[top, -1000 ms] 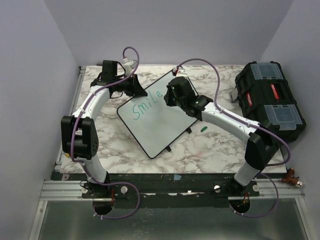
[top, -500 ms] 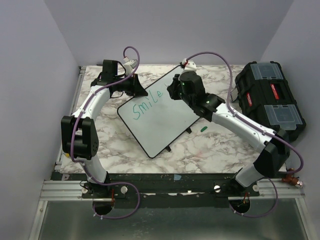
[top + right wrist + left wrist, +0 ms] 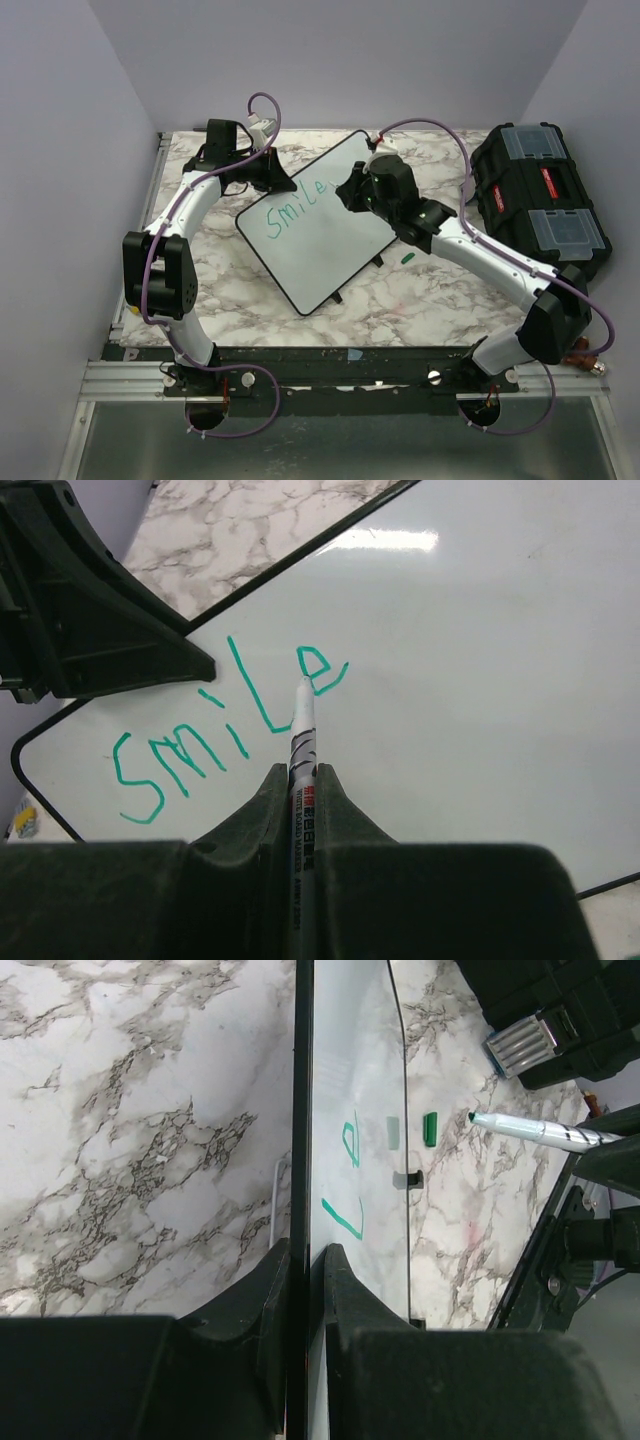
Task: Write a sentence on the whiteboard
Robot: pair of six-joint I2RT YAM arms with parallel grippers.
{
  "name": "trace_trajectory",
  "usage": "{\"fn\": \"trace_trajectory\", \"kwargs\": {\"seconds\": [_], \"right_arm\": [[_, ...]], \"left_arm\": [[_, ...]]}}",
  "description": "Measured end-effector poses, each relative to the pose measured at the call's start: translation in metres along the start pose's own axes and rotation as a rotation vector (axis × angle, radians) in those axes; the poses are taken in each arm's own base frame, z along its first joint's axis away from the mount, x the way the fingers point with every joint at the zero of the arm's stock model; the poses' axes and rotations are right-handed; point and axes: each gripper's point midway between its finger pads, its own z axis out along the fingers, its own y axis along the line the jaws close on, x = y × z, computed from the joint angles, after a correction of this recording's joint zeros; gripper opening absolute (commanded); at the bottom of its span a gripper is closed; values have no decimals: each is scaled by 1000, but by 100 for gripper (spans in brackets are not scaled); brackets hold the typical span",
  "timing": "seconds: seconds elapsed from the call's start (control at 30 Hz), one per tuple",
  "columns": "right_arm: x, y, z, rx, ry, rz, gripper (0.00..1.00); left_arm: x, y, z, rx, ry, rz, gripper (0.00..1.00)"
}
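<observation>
The whiteboard (image 3: 355, 1080) edge is clamped in the left gripper (image 3: 305, 1260). A marker (image 3: 302, 720) is gripped by the right gripper (image 3: 300, 775), with its tip forward at the last letter of the sentence (image 3: 190, 760).

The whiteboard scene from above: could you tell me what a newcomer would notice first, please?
The green word "Smile" stands out on the whiteboard at mid-table. The right arm's jaws are shut on a marker pointing at the final e, while the left arm's jaws clamp the board's edge. A black toolbox sits far right.
</observation>
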Motion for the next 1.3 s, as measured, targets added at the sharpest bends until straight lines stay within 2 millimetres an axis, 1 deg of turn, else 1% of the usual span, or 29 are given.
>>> {"fn": "trace_trajectory", "kwargs": {"seconds": [0.1,0.23,0.4,0.5,0.67,0.83,0.97,1.07,1.2,1.3], "right_arm": [[5,-3,-2,4,8,4,1],[1,-2,-8,-2,-5,9,1],[-9,2,-21,-24,-32,17,1],[-7,3,-25,-45,-29,15,1],[12,5,-27,-84,22,-2,1],[24,13,-30,-135,69,-30,1],[39,21,-35,-160,112,-62,1],[57,31,-40,-186,151,-87,1],[90,43,-51,-202,222,-135,1],[102,50,-57,-210,247,-160,1]], "left_arm": [[-1,0,1,-6,-1,6,0],[-3,-3,3,-14,-7,21,0],[-4,-6,3,-11,-7,35,0],[-5,-8,2,-5,-3,42,0],[-5,-10,2,-1,5,49,0],[-5,-9,4,2,14,46,0],[-5,-8,4,2,17,47,0],[-5,-8,4,2,21,43,0],[-5,-6,5,3,25,40,0],[-5,-7,5,3,25,40,0]]}}
